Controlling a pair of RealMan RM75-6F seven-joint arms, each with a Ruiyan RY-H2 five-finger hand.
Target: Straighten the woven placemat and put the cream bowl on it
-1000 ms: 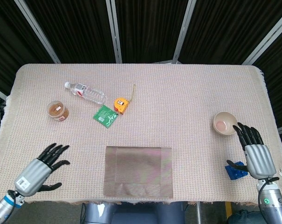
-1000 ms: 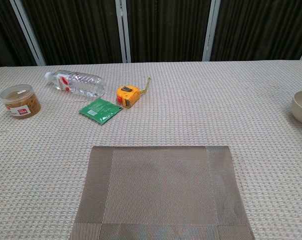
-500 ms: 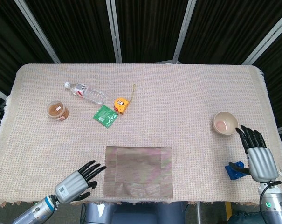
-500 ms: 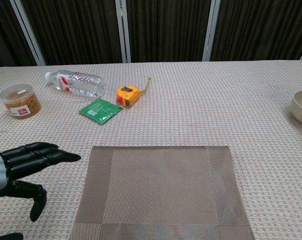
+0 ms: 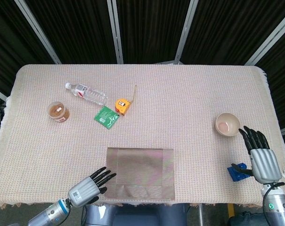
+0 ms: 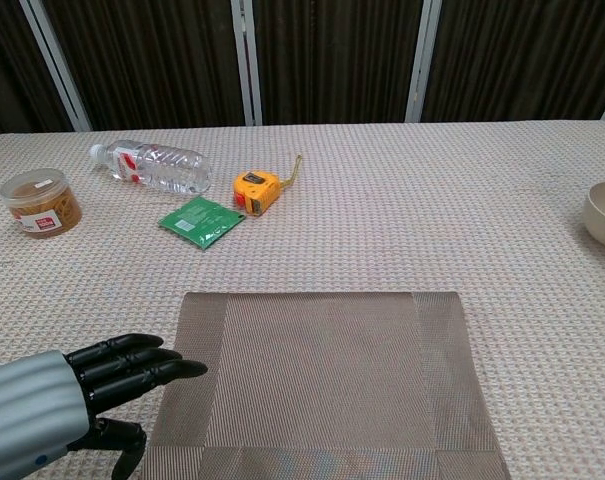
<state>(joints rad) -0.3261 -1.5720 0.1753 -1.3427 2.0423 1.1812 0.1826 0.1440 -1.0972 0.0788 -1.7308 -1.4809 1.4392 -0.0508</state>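
We lay our empty, spread left hand (image 6: 77, 385) flat on the placemat (image 6: 322, 375) at lower left, then square it gently.

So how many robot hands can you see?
2. The left hand reaches toward the woven placemat's left edge, near the table's front. The right hand is at the far right, just in front of the cream bowl.
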